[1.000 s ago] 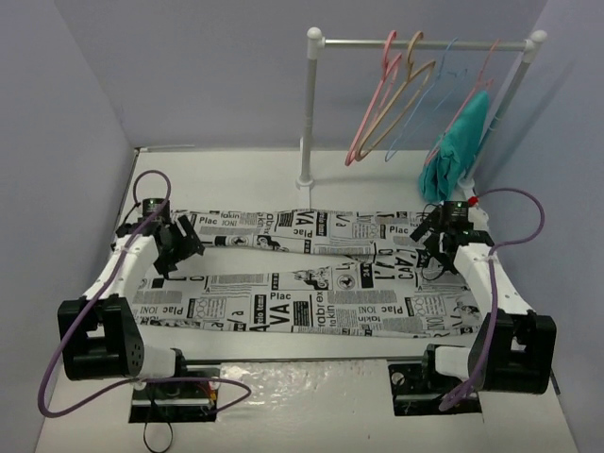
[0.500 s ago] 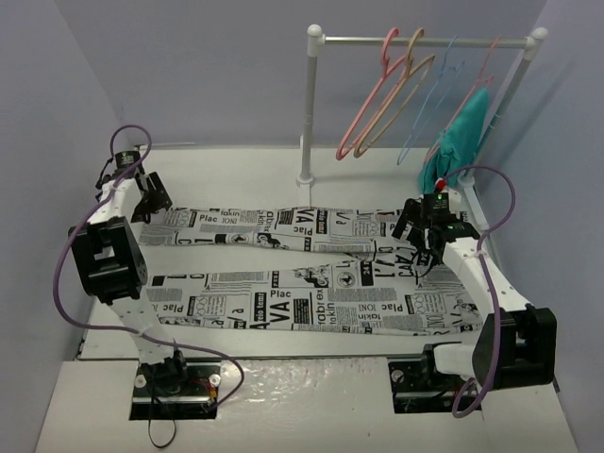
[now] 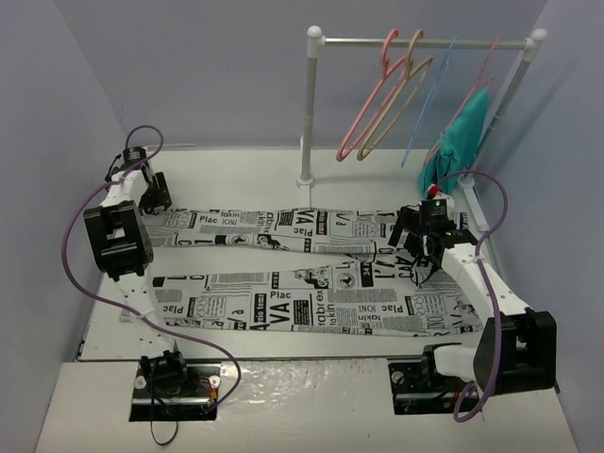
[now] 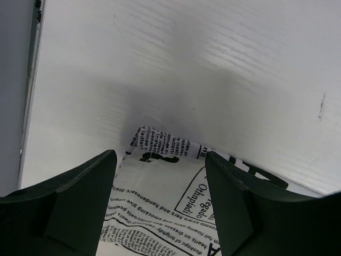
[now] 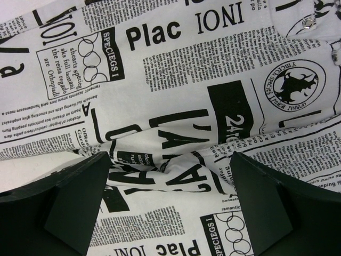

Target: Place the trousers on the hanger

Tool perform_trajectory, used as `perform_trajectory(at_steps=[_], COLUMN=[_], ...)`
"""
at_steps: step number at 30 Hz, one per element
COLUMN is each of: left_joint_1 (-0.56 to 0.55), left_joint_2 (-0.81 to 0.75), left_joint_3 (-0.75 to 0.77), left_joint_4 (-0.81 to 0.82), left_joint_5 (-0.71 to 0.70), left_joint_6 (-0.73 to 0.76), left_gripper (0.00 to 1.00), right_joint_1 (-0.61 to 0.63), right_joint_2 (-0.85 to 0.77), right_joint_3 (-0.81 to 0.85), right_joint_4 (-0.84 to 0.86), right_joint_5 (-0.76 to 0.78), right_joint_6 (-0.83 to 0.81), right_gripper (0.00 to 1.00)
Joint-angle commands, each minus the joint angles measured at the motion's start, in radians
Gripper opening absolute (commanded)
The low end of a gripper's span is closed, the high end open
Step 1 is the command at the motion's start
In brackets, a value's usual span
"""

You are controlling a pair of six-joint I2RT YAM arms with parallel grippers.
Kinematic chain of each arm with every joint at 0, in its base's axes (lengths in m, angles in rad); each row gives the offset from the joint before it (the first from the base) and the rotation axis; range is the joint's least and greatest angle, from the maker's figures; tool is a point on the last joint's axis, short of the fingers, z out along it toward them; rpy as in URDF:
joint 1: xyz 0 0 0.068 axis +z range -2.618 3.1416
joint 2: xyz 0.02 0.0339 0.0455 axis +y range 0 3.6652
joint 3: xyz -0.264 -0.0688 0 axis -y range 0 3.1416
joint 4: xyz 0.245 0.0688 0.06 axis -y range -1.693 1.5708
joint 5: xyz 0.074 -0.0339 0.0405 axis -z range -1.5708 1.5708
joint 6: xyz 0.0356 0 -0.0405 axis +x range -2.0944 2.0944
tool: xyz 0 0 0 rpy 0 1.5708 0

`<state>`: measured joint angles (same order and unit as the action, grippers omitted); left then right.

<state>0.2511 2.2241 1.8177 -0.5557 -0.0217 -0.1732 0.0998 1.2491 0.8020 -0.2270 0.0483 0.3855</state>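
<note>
The newspaper-print trousers (image 3: 302, 274) lie flat across the table, legs pointing left and waist at the right. The pink hanger (image 3: 375, 104) hangs on the rail at the back. My left gripper (image 3: 154, 193) is open over the far leg's cuff (image 4: 160, 176) at the table's back left, jaws either side of the cuff end. My right gripper (image 3: 418, 243) is open above the crotch and waist area, jaws straddling a wrinkle in the fabric (image 5: 176, 154). Neither gripper holds anything.
A white clothes rail (image 3: 415, 42) on a stand (image 3: 306, 175) is at the back. It carries a tan hanger (image 3: 401, 99), a blue wire hanger (image 3: 429, 94) and a teal garment (image 3: 458, 146) on another hanger. Grey walls close both sides.
My left arm has moved back and left to the far-left cuff. My right gripper has shifted slightly left over the waist. The trousers have not moved.
</note>
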Motion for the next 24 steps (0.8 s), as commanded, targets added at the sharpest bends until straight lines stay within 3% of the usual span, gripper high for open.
perform_trajectory(at_steps=[1, 7, 11, 13, 14, 21, 24], left_joint_1=[0.009, 0.004, 0.005, 0.005, 0.005, 0.007, 0.007], left_joint_2=[0.003, 0.016, 0.01, 0.021, 0.025, -0.015, -0.08], left_joint_3=[0.069, 0.02, -0.026, -0.022, -0.015, 0.01, -0.013], left_joint_4=[-0.023, -0.014, 0.014, 0.011, 0.008, 0.021, 0.043], left_joint_5=[-0.019, -0.003, -0.001, 0.003, 0.005, 0.003, -0.008], left_joint_6=[0.044, 0.04, 0.038, 0.039, 0.04, 0.036, 0.023], left_gripper=[0.64, 0.6, 0.32, 0.06, 0.0, 0.0, 0.0], right_joint_1=[0.006, 0.007, 0.009, 0.025, 0.041, 0.198, 0.211], right_joint_2=[-0.021, 0.007, 0.059, 0.105, 0.123, 0.238, 0.261], right_joint_3=[-0.006, 0.021, 0.07, 0.109, 0.121, 0.154, 0.155], right_joint_4=[0.046, 0.054, 0.072, 0.084, 0.087, 0.127, 0.185], right_joint_5=[-0.008, 0.012, 0.022, 0.008, 0.005, 0.028, 0.025], right_joint_6=[-0.016, -0.018, -0.033, -0.039, -0.044, -0.088, -0.077], right_gripper=[0.94, 0.94, 0.92, 0.88, 0.85, 0.64, 0.62])
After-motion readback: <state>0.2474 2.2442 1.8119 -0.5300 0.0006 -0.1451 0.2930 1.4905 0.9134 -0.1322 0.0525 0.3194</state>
